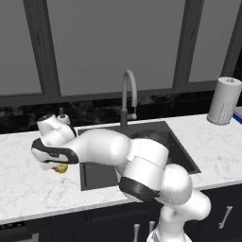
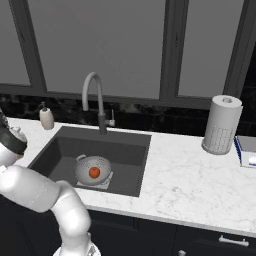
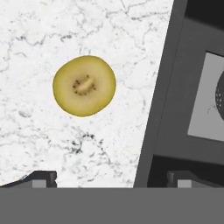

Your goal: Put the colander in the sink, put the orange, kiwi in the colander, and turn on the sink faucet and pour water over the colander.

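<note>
Kiwi (image 3: 84,85): lies cut face up on the white marbled worktop (image 3: 65,140), in the upper left of my hand view, near the dark rim of the sink (image 3: 159,100); in the left base view it peeks out yellow (image 1: 61,168) under my hand at the left of the frame.
Fingers (image 3: 111,179): spread wide apart, the two dark tips at the bottom edge, nothing between them; they hang above the worktop, clear of the kiwi.
Colander (image 2: 93,170): sits in the sink (image 2: 60,150) on the lighter square patch, centre left of the right base view.
Orange (image 2: 94,172): inside the colander.
Faucet (image 2: 95,100): stands behind the basin, spout arching to the left.
Surroundings: soap bottle (image 2: 46,118) at the left of the frame beside the sink, paper towel roll (image 2: 221,125) well apart at the right.
In the way: my own arm (image 1: 142,160) crosses over the basin in the left base view.
</note>
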